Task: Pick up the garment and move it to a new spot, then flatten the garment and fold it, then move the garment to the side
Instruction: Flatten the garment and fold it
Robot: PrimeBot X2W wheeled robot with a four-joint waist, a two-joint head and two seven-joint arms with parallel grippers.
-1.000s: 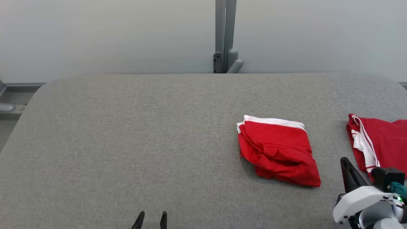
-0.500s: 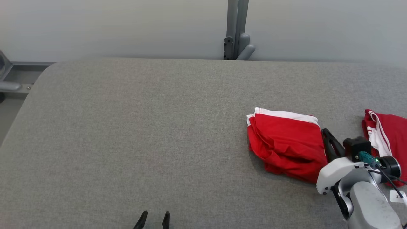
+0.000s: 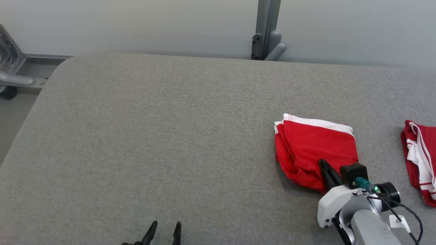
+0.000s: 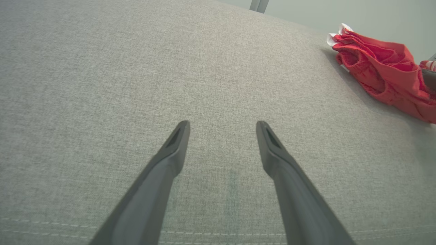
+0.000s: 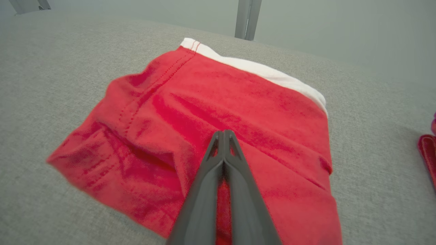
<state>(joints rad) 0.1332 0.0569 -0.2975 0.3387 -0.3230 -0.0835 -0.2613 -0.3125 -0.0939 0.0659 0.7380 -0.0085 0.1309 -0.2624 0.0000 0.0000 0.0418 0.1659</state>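
A folded red garment with a white band along its far edge lies on the grey padded table, right of the middle. My right gripper is shut, its fingers pressed together over the garment's near right part. In the right wrist view the closed tips sit above the middle of the garment, with no cloth visibly pinched between them. My left gripper stands open low at the table's front edge. In the left wrist view it has bare table between its fingers, and the garment lies far off to the right.
A second red and white garment lies at the table's right edge. A grey metal post stands behind the table against the pale wall. A metal frame sits off the table's back left corner.
The head camera has turned, shifting the whole picture. My shut right gripper has moved left from beside the folded garment to over its near right part. The left gripper stays put.
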